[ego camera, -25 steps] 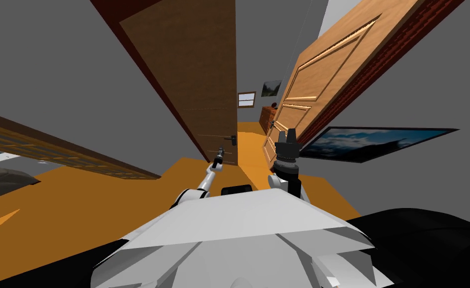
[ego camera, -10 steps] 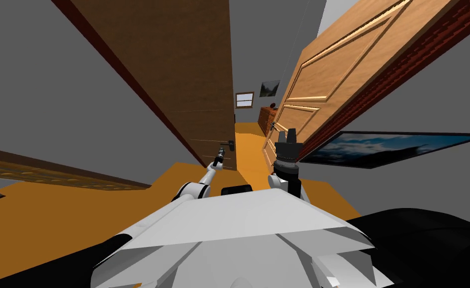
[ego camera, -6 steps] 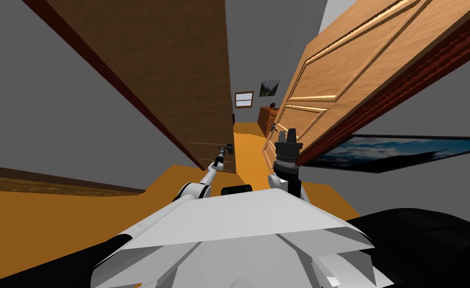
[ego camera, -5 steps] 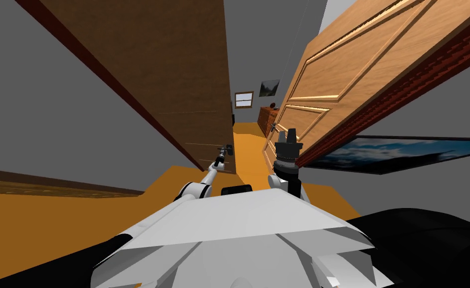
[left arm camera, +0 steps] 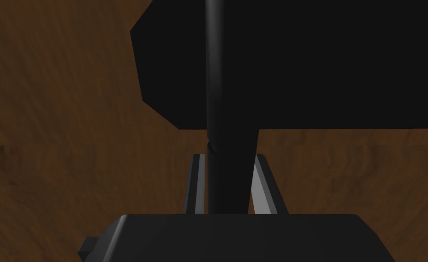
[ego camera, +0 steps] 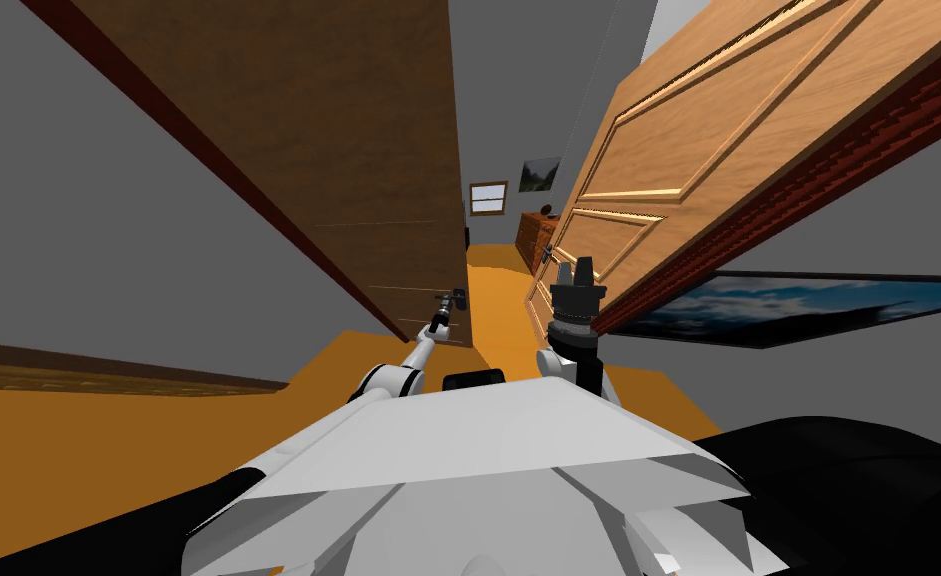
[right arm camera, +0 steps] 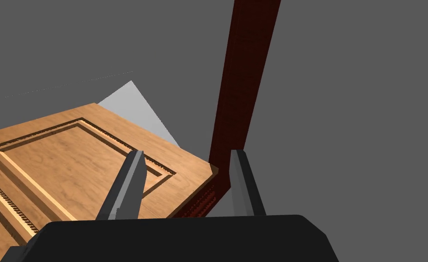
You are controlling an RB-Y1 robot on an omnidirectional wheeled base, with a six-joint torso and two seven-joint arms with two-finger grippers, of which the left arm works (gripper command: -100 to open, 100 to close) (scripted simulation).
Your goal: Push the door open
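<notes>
The left hand (left arm camera: pixel 229 158) is around the handle (left arm camera: pixel 215 68) on the left-side door (ego camera: pixel 358 150).

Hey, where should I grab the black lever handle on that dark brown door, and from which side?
Take the black lever handle by its slim straight bar, which stands off the dark brown door. Come square at the door face, one of the fingers on each side of the bar. The left gripper holds it this way.

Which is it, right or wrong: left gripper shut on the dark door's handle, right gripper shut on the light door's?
Partly wrong: the right gripper is open, holding nothing, as the right wrist view shows. The left gripper is shut on the handle of the dark door.
</notes>
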